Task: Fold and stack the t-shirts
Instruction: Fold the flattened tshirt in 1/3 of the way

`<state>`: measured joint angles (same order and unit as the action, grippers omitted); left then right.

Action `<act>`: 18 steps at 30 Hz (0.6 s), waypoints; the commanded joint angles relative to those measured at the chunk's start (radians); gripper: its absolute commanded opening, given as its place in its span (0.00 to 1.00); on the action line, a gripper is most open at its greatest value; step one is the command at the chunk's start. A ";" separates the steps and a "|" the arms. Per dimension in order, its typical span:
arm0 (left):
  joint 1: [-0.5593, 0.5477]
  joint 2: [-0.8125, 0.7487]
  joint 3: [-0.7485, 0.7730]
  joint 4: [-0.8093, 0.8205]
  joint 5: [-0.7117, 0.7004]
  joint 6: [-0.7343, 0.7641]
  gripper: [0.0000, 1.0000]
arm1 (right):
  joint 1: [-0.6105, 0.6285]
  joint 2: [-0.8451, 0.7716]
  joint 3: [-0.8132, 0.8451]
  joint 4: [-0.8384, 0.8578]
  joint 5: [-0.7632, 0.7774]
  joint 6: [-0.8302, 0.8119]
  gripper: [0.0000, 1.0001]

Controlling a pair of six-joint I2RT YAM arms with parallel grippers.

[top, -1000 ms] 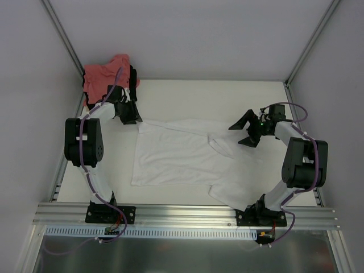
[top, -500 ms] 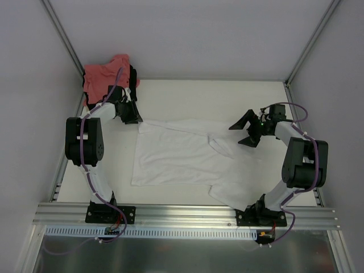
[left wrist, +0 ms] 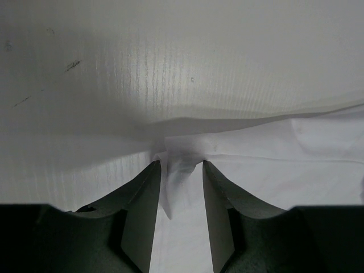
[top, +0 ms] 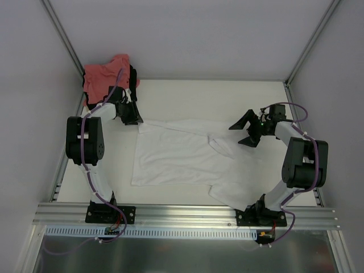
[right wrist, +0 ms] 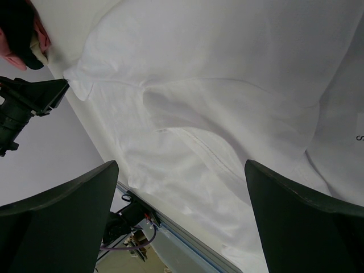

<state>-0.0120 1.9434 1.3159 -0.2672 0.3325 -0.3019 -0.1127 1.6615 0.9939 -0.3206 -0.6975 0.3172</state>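
A white t-shirt (top: 182, 153) lies spread on the table, partly folded, with a sleeve turned in near its right side. My left gripper (top: 132, 118) is at the shirt's far left corner. In the left wrist view its jaws (left wrist: 180, 164) stand partly apart, with a bunched corner of white cloth (left wrist: 173, 182) hanging between the fingertips. My right gripper (top: 245, 132) hovers wide open over the shirt's right part, holding nothing. A salmon-pink t-shirt (top: 105, 74) and a black t-shirt (top: 132, 77) lie heaped at the far left corner.
The heap of shirts (right wrist: 20, 31) sits right behind my left gripper. Frame posts (top: 62, 40) and side walls close in the table. A metal rail (top: 182, 213) runs along the near edge, where both arm bases are bolted.
My left gripper has narrowed a little around the shirt's corner. The right arm and the shirt's body have not moved.
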 commanded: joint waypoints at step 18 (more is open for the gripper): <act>0.004 -0.034 0.025 0.111 0.028 -0.048 0.00 | -0.010 -0.005 0.020 0.008 -0.037 -0.015 0.99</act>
<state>-0.0120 1.9598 1.3155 -0.2115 0.3370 -0.3241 -0.1146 1.6619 0.9939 -0.3199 -0.7074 0.3168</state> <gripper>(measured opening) 0.010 0.993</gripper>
